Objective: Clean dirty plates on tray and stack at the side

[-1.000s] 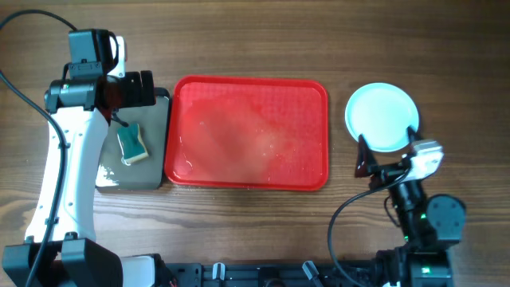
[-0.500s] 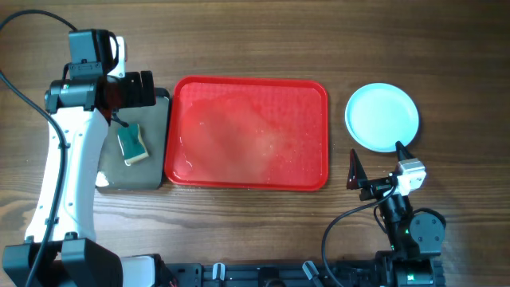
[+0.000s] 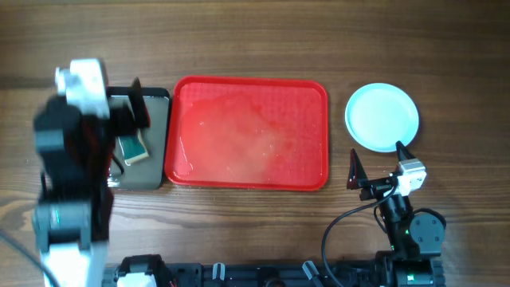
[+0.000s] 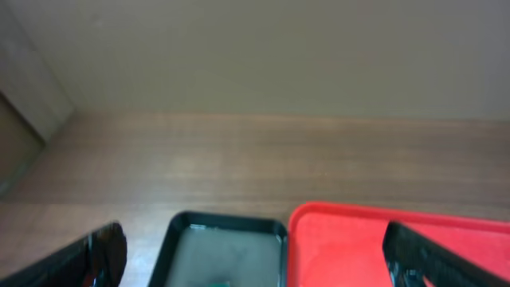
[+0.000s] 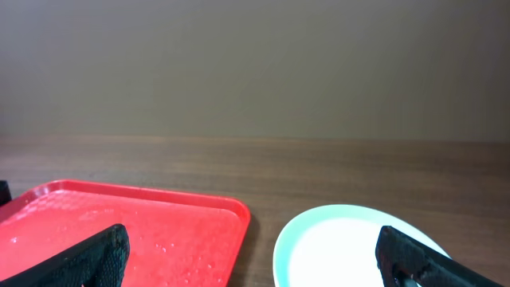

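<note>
The red tray (image 3: 247,131) lies mid-table, wet, with no plates on it; it also shows in the left wrist view (image 4: 358,239) and the right wrist view (image 5: 143,231). A pale mint-blue plate (image 3: 382,117) sits on the table right of the tray; any plates under it are hidden. It shows in the right wrist view (image 5: 351,247) too. My right gripper (image 3: 378,156) is open and empty just in front of the plate, and shows open in its own wrist view (image 5: 251,255). My left gripper (image 3: 130,112), blurred, is open and empty over the black tray (image 4: 263,267).
A black tray with a grey bottom (image 3: 151,163) lies left of the red tray and touches it. A green sponge (image 3: 132,147) lies in it. The black tray also shows in the left wrist view (image 4: 231,247). A wall stands behind the table.
My left arm has risen and is blurred by motion. My right gripper came down a second ago and has since held still.
</note>
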